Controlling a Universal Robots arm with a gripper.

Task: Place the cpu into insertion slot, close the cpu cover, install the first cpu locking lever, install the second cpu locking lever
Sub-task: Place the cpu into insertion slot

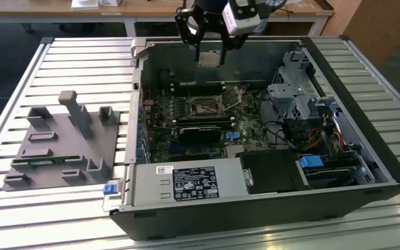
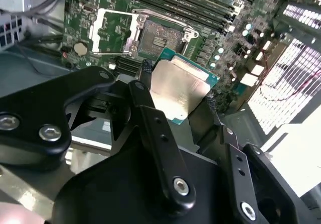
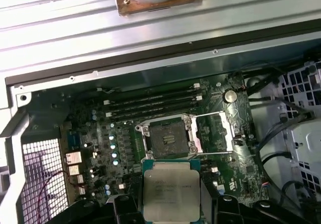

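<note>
At the exterior view's left, the grey fixture block (image 1: 61, 140) sits on the bench (image 1: 19, 78), well apart from your fingers (image 2: 150, 118). The fingers pinch the cpu (image 2: 181, 86) by two opposite edges and hold it in the air over the open case (image 1: 255, 213). The insertion slot (image 3: 166, 137) lies bare below and beyond the fingertips. The cpu cover (image 3: 215, 131) is swung open just beside it. You would do best to keep the chip level and square its edges to the slot rim. Lower it straight, never sliding it across the contacts.
</note>
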